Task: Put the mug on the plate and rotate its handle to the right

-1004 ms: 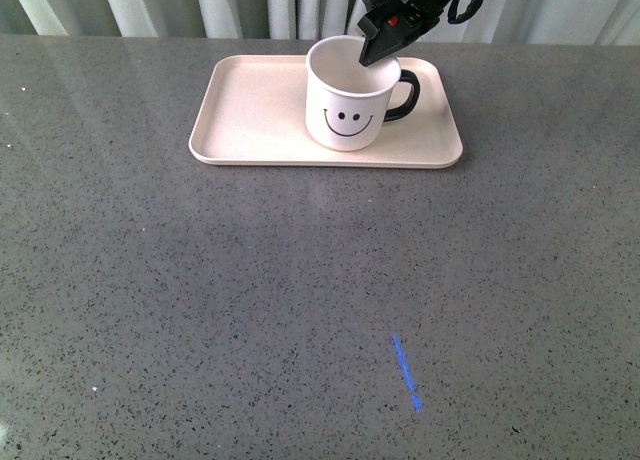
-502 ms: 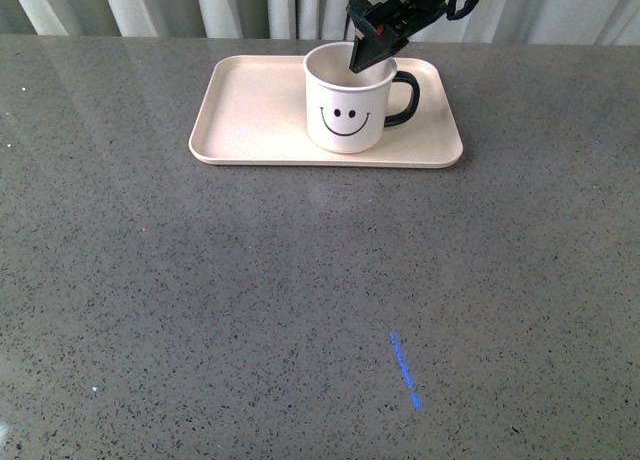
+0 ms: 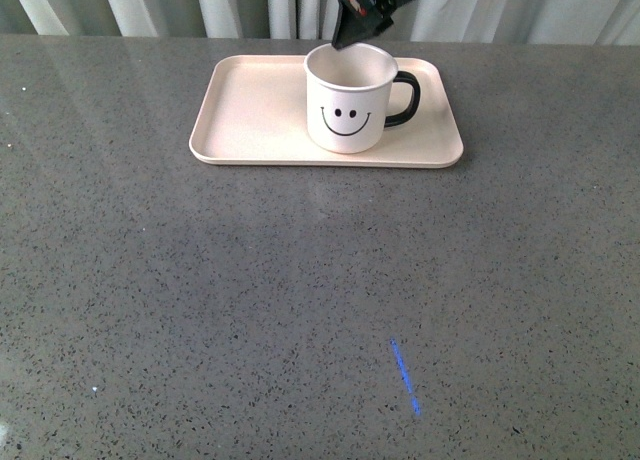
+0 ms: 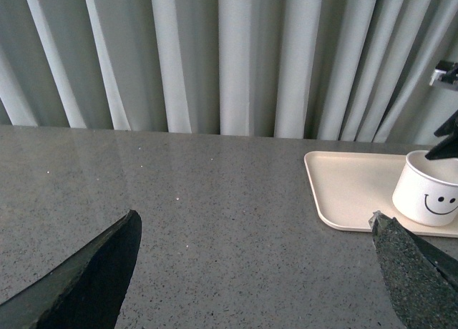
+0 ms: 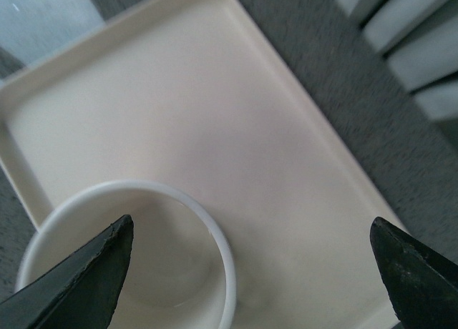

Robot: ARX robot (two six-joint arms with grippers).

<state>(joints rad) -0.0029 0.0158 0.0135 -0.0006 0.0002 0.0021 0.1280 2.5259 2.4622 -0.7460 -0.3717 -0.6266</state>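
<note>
Right gripper, jaws spread and empty, hangs just above the rim of the mug; release appears done, so only withdrawal should remain. Glossy white cylinder, smiley print, stands upright on the matte cream plate, its black C-shaped handle pointing right. Left gripper is likewise open, well apart.

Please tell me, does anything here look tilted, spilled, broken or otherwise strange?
Nothing stands out. The mug stands upright on the plate, empty inside, its handle pointing right. The right gripper hovers just above its rim, jaws open.
</note>
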